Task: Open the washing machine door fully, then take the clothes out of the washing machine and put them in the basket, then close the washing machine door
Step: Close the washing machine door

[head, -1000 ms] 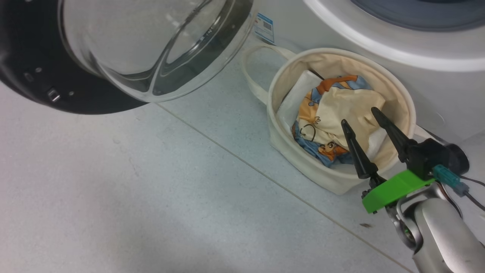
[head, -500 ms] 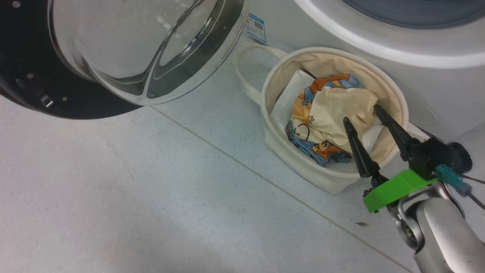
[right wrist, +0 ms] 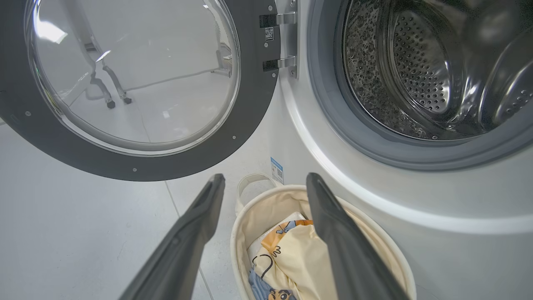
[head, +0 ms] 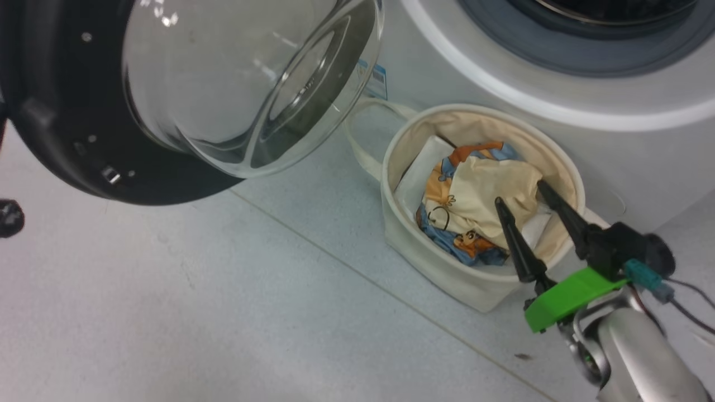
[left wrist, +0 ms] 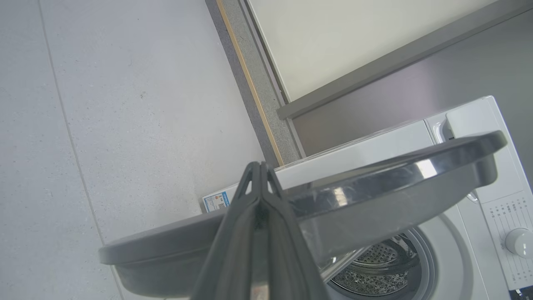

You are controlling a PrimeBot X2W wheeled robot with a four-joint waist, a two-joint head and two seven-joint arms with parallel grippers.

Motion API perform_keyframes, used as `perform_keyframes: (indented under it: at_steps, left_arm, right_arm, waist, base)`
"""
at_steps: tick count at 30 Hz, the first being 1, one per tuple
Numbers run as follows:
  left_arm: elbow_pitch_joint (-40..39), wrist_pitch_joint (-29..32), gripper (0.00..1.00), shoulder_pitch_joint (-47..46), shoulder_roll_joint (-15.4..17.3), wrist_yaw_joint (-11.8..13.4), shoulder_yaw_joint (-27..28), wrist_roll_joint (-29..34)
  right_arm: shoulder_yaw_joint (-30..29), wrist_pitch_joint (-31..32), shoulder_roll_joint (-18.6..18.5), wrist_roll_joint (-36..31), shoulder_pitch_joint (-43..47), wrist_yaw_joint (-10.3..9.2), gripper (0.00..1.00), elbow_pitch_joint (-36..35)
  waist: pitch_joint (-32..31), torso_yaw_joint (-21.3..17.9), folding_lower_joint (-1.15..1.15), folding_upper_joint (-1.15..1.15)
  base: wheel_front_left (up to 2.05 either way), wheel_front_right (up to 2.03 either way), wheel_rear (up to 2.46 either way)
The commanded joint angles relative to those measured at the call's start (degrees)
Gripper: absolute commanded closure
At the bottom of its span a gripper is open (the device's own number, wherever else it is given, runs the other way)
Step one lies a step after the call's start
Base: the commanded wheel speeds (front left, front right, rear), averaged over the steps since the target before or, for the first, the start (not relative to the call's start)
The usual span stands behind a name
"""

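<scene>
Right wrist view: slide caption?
Open right gripper above basket of clothes; washing machine door open, drum empty.

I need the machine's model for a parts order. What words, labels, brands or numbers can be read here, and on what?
None reads clearly.
Blue label low on the washing machine front: print and code square too small.
Sticker on the washing machine door, on its black rim: code square, too small.
Markings beside the dial: too small.
Clothes in the basket: cartoon prints, no lettering seen.
</scene>
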Motion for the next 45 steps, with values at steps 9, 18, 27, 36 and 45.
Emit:
perform_keyframes:
  at_steps: [9,18,27,36,45]
  left_arm:
    - [-12.2,3.2,1.00,6.2,3.4,-0.4,-3.3,-0.4]
    - [-21.9,4.1,1.00,11.7,1.4,-0.4,-8.6,0.7]
    - [-32.2,2.2,1.00,18.5,-1.5,-0.4,-14.5,3.1]
    - [-37.1,0.2,1.00,21.8,-4.1,-0.4,-19.9,7.5]
    - [-36.5,-2.7,1.00,20.7,-6.9,-0.4,-22.3,9.2]
  right_arm:
    - [3.6,-3.4,3.7,2.2,1.2,0.42,0.00,3.3]
    - [3.4,-4.6,5.8,3.6,2.7,0.42,0.00,6.9]
    - [2.8,-4.7,7.5,3.9,5.1,0.42,0.00,7.2]
    - [1.3,-4.7,6.9,3.5,6.9,0.42,0.00,6.6]
    - [-2.3,-4.7,7.5,2.4,5.5,0.42,0.00,4.7]
  waist:
    - [-7.4,-1.1,0.00,0.00]
    - [-12.0,-1.7,0.00,0.00]
    - [-16.2,-2.9,0.00,0.00]
    - [-17.7,-4.6,0.00,0.00]
    - [-16.3,-9.6,0.00,0.00]
  base:
    - [0.00,0.00,0.00]
    - [0.00,0.00,0.00]
    - [0.00,0.00,0.00]
    - [0.00,0.00,0.00]
    - [0.00,0.00,0.00]
